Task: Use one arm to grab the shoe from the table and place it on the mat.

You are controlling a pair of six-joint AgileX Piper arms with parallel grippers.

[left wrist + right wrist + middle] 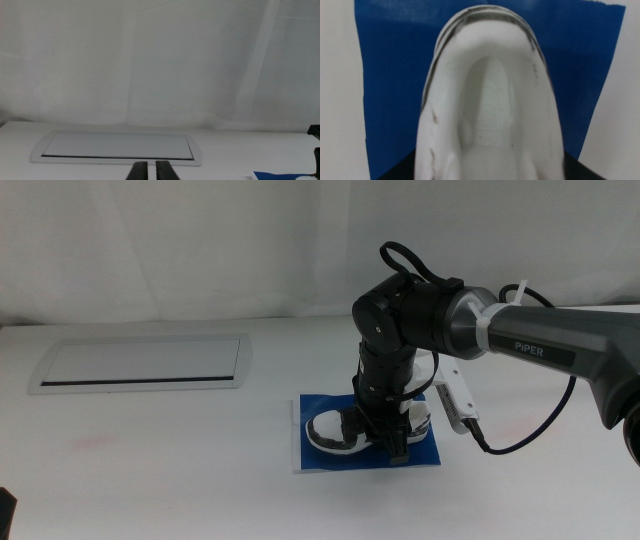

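Place: robot test lab
Evidence: bare white bench (150, 470), plain white backdrop (200, 240), Piper arm (540, 345) with loose cabling

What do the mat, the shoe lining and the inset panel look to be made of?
The mat: thin matte blue sheet, perhaps paper or foam; lies flat with sharp edges. The shoe: its lining looks like soft white fabric, scuffed at the collar. The panel: likely brushed grey metal with a faint sheen.
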